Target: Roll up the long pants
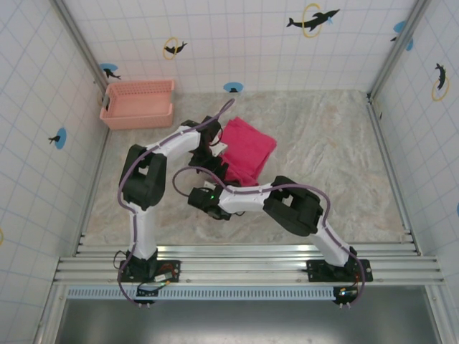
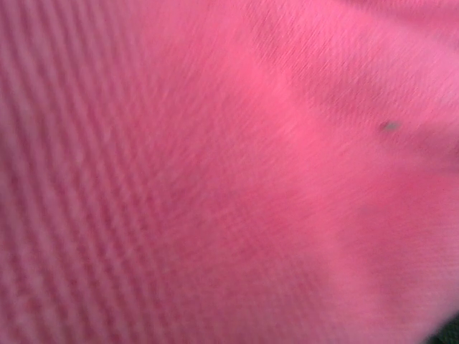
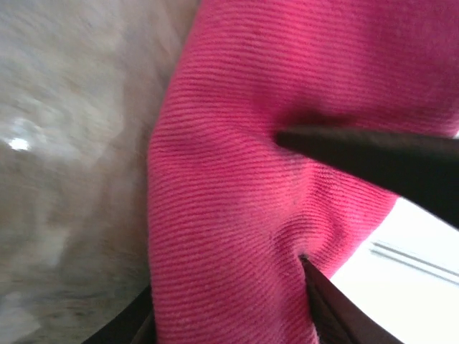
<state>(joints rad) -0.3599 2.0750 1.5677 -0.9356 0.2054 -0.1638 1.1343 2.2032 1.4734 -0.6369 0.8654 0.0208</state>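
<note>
The long pants (image 1: 251, 147) lie as a folded magenta bundle near the middle of the bench (image 1: 337, 165), a little left of centre. Their far and right edges are straight, with a corner pointing right. The near left edge is tucked under the two arms. In the right wrist view the cloth (image 3: 237, 215) has a rounded, folded left edge with bare stone-patterned bench beside it. The right pincer (image 3: 290, 197) has a fold of the cloth bunched between its two dark fingers, which are partly closed and both press into it. From above, the right pincer (image 1: 219, 172) sits at the near left edge of the bundle. The left pincer (image 1: 214, 149) is just beyond it on the bundle's left side. The left wrist view is a blur of pink weave (image 2: 229, 172) right against the lens. The left pincer stands wide open, and I cannot tell whether any cloth is between its fingers. To the right of the pants the bench is bare all the way to the tiled wall (image 1: 430, 143), and a bare strip runs along the far side too. A pale pink slotted basket (image 1: 136, 116) sits in the far left corner, well apart from the pants. Metal rails (image 1: 244, 261) run along the near edge, where the arm bases are bolted.
</note>
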